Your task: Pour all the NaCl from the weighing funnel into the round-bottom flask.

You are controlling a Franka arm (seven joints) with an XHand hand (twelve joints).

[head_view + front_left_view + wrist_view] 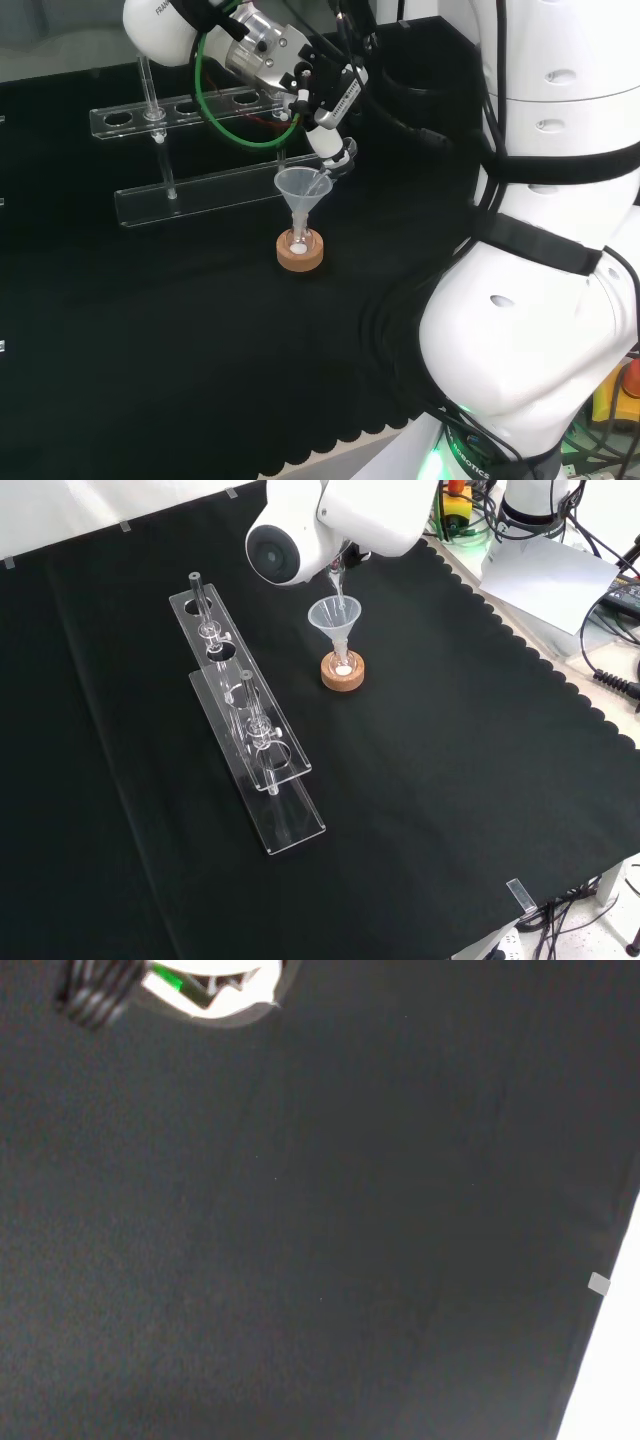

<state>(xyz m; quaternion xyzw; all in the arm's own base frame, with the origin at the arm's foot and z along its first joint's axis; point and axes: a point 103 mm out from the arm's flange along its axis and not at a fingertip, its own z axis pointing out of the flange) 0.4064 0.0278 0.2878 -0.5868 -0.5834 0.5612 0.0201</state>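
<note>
Above the middle of the black cloth (150,330), in the head view, the hand (322,112) reached down from the upper left, its fingers curled round a small clear weighing funnel (338,158) and tilting it downward. The narrow end of that piece hung at the rim of a clear conical funnel (300,186); whether the two touched could not be told. The conical funnel stood upright with its stem in the neck of a small round-bottom flask (298,243), and the flask sat in a cork ring (300,258) on the cloth. A little white powder (342,670) lay at the bottom of the flask, seen through the glass in the front view.

Left of the flask in the head view, and apart from it, stood a clear plastic rack (190,150) with a row of round holes in its top plate. In the front view a big white arm link (330,520) stood before the hand, directly above the funnel.
</note>
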